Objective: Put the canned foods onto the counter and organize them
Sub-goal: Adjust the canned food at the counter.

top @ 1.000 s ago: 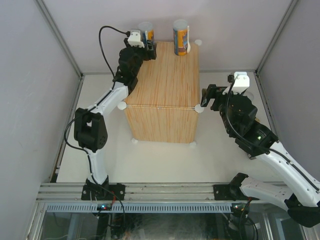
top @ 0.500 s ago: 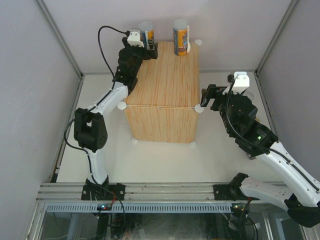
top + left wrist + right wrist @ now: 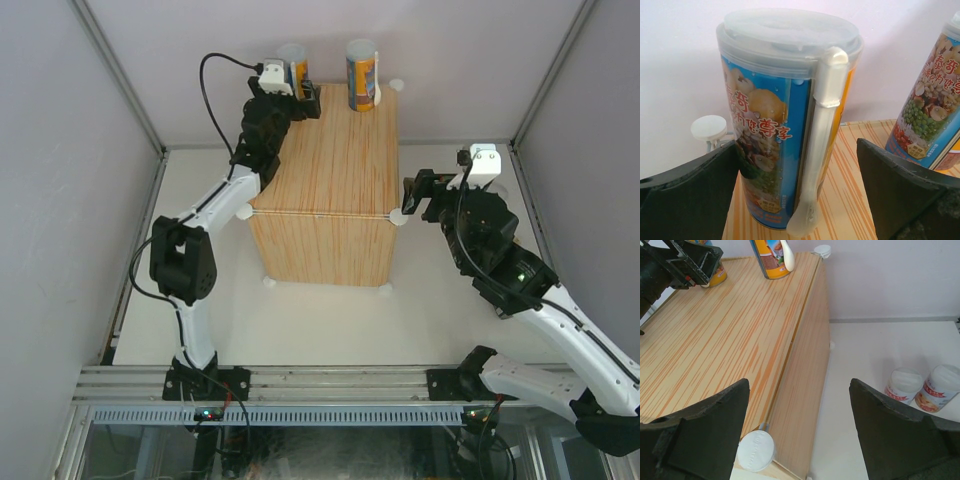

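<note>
White back wall [image 3: 680, 60], wood-grain counter [image 3: 325, 180] standing on the table [image 3: 330, 320].

State of the left gripper [image 3: 797, 165]: released. Its fingers [image 3: 690, 200] are spread either side of the left tall can [image 3: 770, 125]. The one on the spoon side is well clear and the other sits just beside the label; can't tell if that one touches. The can stands upright on its own at the counter's far left corner, with the white spoon [image 3: 819, 150] clipped to its side and the corner knob [image 3: 709, 127] just behind. Next along the far edge, the second tall can [image 3: 935, 110] is also upright.

Change over the last second: the left wrist has shifted slightly rightward in the top view, and the can hasn't moved. Reads as placement done and the arm about to back off. It needs a straight retreat so a finger doesn't clip the can.

Same for the right gripper [image 3: 799, 385]: spread wide, holding nothing, hovering by the counter's near right corner, unmoved. Two short white-red cans [image 3: 903, 385] stand side by side on the table to its right, likely the next pick. Dark can and flat tins not visible. Roughly two of seven placed.
</note>
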`<state>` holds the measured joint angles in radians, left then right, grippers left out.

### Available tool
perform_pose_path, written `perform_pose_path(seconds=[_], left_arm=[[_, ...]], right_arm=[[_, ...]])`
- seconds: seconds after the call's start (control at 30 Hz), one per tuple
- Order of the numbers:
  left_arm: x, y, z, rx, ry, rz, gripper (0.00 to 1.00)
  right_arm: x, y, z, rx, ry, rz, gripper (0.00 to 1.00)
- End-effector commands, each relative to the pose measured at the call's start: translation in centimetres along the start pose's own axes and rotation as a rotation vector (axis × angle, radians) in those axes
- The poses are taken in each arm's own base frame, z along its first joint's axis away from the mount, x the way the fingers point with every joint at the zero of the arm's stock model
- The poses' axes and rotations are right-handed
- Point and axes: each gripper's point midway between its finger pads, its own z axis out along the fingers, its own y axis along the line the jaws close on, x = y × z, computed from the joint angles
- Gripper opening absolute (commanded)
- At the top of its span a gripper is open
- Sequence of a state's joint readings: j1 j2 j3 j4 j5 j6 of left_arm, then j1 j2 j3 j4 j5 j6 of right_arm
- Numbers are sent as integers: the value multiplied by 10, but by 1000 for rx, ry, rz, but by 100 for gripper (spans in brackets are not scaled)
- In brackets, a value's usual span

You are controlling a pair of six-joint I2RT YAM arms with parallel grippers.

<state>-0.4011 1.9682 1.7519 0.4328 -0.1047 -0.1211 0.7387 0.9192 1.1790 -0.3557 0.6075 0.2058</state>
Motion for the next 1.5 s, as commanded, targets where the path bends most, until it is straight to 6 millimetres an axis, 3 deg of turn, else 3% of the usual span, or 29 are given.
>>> perform_pose_path(seconds=[0.0,0.47,0.73,1.1,1.4,1.47], left_arm=[[-66,-15,-9,12,-135,-30,100],[-73,-19,-29,-12,-138,-7,100],[-78,-10,-39,-76,-144,10,100],[-95,5,-67,-146,-204,5,100],[-95,12,-85,-173,-211,-14,87],[-94,15,-85,-187,-209,-15,74]], right_arm=[[-9,-2,-3,-7,-29,31,80],[-11,-4,-3,-34,-32,44,80],[-14,-3,-5,-53,-41,44,80],[-16,2,-4,-72,-49,56,80],[-18,5,-2,-78,-58,64,80],[-19,6,-1,-80,-61,64,80]])
